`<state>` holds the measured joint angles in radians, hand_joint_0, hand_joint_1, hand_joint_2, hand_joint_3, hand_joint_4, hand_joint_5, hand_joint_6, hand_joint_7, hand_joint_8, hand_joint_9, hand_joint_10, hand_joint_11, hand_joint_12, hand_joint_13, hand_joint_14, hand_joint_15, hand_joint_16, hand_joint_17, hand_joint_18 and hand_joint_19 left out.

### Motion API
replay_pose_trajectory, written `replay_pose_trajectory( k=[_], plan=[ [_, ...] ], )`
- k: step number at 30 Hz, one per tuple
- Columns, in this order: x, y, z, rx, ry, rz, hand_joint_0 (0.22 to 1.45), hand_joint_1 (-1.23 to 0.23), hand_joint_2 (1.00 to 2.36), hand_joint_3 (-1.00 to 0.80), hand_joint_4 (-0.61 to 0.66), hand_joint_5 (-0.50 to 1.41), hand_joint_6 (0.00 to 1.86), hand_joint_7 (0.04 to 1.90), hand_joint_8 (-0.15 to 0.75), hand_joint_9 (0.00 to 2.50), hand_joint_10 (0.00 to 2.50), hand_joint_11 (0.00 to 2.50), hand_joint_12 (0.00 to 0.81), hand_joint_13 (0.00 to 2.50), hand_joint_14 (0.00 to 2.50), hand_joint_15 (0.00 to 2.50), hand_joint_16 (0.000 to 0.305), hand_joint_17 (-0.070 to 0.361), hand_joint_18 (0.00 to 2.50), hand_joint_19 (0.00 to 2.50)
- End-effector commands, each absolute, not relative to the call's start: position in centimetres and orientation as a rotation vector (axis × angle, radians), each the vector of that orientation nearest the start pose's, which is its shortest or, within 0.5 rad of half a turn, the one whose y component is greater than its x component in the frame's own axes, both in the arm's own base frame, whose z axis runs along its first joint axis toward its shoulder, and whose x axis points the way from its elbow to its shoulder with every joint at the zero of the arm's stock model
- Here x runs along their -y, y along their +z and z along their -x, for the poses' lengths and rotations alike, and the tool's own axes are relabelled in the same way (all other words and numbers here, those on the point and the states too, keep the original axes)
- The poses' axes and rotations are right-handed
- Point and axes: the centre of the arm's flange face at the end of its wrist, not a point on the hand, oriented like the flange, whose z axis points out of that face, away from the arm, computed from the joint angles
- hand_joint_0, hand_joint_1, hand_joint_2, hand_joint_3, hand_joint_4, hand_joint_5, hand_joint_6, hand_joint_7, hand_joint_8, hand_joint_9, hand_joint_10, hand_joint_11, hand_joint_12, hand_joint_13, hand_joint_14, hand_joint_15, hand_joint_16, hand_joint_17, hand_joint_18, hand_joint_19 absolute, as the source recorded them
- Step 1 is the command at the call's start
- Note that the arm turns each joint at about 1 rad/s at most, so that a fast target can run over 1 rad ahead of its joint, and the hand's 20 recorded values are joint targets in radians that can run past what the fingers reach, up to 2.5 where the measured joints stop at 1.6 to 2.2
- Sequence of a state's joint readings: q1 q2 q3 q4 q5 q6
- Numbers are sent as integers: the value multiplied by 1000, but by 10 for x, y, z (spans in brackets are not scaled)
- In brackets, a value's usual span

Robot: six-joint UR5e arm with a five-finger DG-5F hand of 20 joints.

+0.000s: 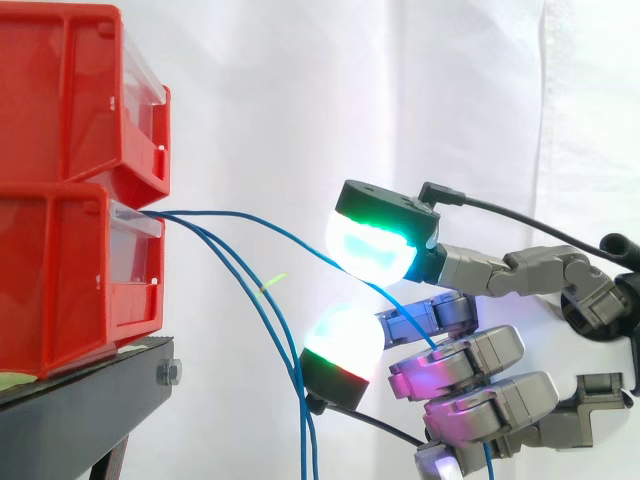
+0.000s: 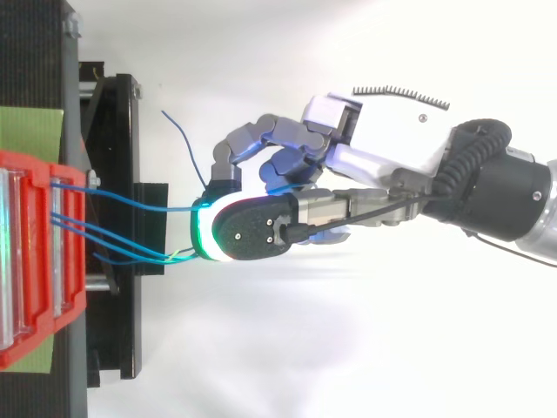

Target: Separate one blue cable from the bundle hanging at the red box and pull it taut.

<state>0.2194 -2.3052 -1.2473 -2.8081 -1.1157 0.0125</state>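
Observation:
Several thin blue cables come out between the two stacked red bins. Two of them hang down beside the black stand. One blue cable arcs right to my hand. It runs through the gap between the upper green-cyan pad and the lower green-red pad, then on behind the curled fingers and out below them. It still bows in a gentle curve. From above, my hand reaches in from the right, its fingers curled and its pad at the cables.
The bins sit on a black stand with a green mat under them. A small yellow-green tag sticks out from a hanging cable. One loose cable end points back toward the stand. A white curtain hangs behind.

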Motion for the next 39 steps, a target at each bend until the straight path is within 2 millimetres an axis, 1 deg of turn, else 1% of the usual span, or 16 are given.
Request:
replay_pose_trajectory(
  k=[1, 10, 12, 14, 17, 20, 27, 34, 37, 39],
  plan=[
    [17, 215, -748, -1082, 993, -1353, 508, -448, 1000, -500, 148, -205, 909, 990, 283, 792, 1760, 1223, 328, 1159, 1019, 1320, 53, 119, 907, 949],
    [26, 216, -747, -1070, 995, -1362, 512, -448, 1000, -500, 145, -205, 908, 995, 289, 795, 1759, 1235, 327, 1169, 1032, 1306, 53, 118, 910, 961],
    [27, 223, -747, -1066, 1000, -1357, 513, -455, 1000, -500, 144, -207, 909, 991, 274, 793, 1760, 1227, 330, 1171, 1047, 1302, 52, 118, 911, 961],
    [29, 224, -747, -1064, 998, -1357, 514, -460, 1000, -500, 145, -209, 910, 981, 281, 794, 1766, 1219, 327, 1170, 1052, 1307, 52, 118, 911, 961],
    [32, 235, -744, -1061, 996, -1356, 514, -464, 1000, -500, 147, -212, 911, 982, 280, 793, 1774, 1219, 324, 1170, 1059, 1301, 53, 118, 911, 958],
    [32, 239, -741, -1073, 985, -1360, 515, -468, 1000, -500, 145, -213, 912, 974, 278, 791, 1779, 1210, 324, 1171, 1063, 1303, 52, 118, 913, 971],
    [34, 261, -732, -1090, 960, -1359, 529, -486, 1000, -500, 140, -214, 912, 982, 274, 791, 1788, 1226, 317, 1176, 1069, 1313, 51, 116, 911, 969],
    [39, 261, -732, -1091, 945, -1360, 537, -493, 1000, -500, 141, -214, 912, 977, 266, 791, 1792, 1215, 313, 1180, 1097, 1318, 51, 114, 913, 986],
    [41, 262, -733, -1075, 952, -1355, 539, -495, 1000, -500, 137, -214, 912, 980, 268, 788, 1792, 1248, 306, 1179, 1098, 1320, 50, 114, 916, 988],
    [47, 262, -733, -1069, 947, -1351, 540, -495, 1000, -500, 140, -215, 912, 980, 271, 789, 1792, 1238, 312, 1182, 1104, 1304, 51, 114, 917, 988]
  ],
)
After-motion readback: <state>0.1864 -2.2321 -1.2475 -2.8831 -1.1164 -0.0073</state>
